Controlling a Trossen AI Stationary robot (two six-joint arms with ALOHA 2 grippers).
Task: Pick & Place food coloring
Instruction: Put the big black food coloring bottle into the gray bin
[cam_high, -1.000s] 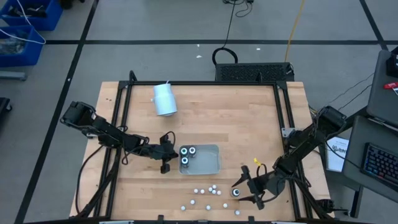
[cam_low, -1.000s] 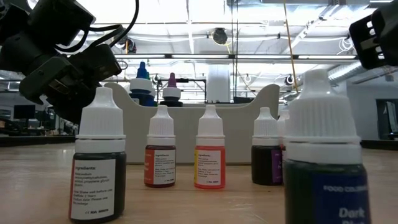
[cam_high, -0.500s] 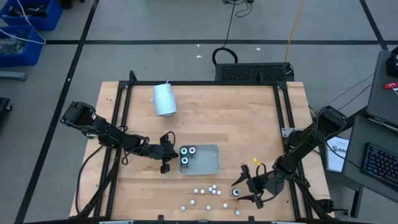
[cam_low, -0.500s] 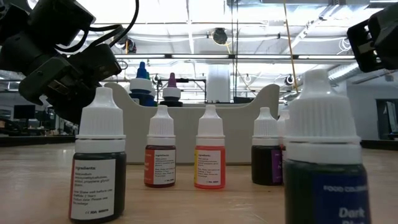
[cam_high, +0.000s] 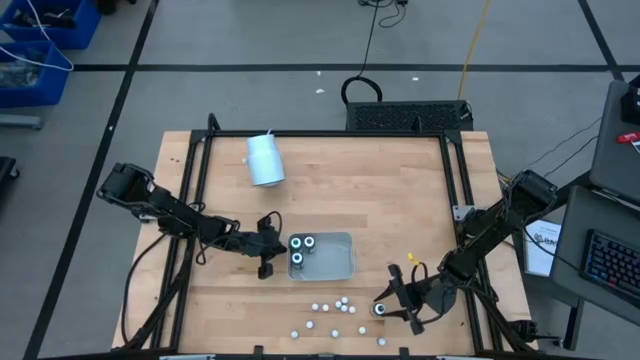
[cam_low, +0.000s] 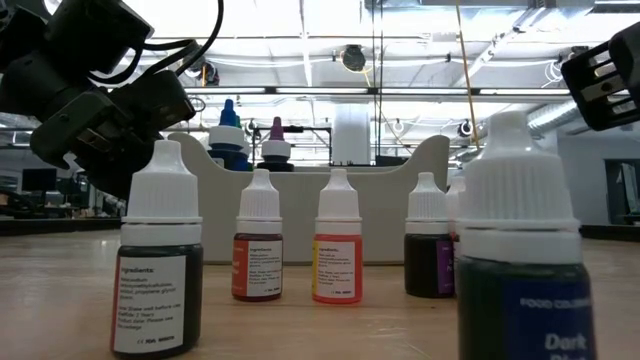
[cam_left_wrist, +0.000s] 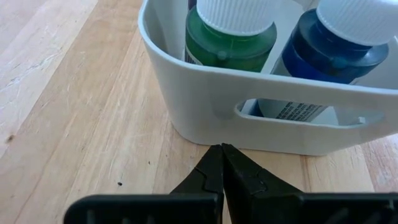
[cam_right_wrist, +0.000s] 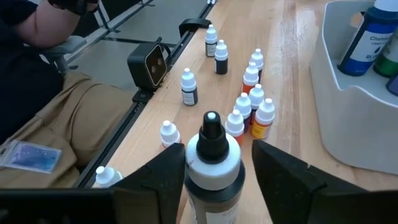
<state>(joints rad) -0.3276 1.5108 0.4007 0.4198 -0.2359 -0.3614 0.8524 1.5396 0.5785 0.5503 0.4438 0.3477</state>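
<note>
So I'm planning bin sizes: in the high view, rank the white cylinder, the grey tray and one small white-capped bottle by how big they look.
1. Grey tray, largest.
2. White cylinder, clearly smaller.
3. Small white-capped bottle, just a dot.

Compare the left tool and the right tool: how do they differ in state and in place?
The left tool is shut and empty, with its tips pressed together just before the wall of the grey tray; the right tool stands open around a dark bottle with a black tip. In the high view, the left tool sits beside the tray's left end, while the right tool sits at the table's front right. Both are low over the wooden table.
</note>
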